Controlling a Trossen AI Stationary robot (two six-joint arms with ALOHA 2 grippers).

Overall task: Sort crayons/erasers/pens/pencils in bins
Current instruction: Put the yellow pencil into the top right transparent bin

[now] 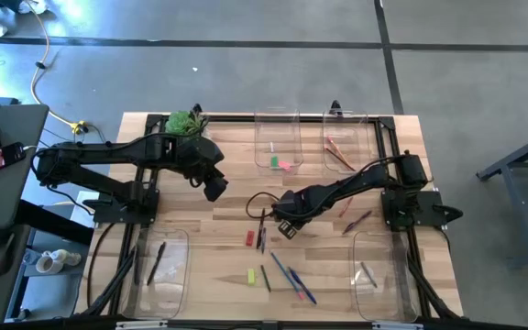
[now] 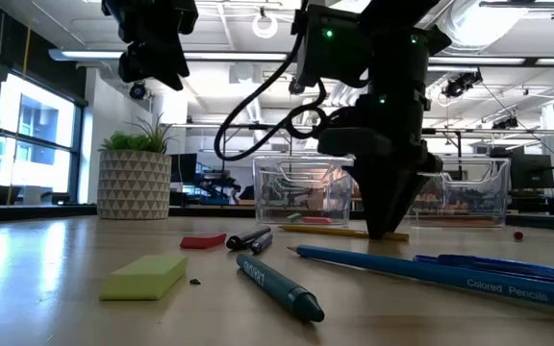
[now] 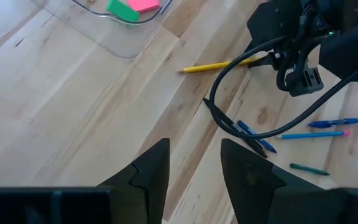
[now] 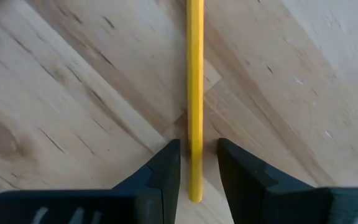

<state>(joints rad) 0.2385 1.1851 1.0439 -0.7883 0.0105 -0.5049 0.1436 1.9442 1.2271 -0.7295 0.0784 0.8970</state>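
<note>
Yellow pencil [image 4: 195,93] lies between my right gripper [image 4: 198,163] fingers, narrow, straddling it mid-tabletop [image 1: 209,238] for pickup; grip unconfirmed. Left gripper [image 3: 194,163] hovers, fingers parted, empty.

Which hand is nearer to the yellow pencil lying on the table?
Right. The right hand is down at the yellow pencil, one finger on each side of it. The left hand hangs open above the table, well away from it.
</note>
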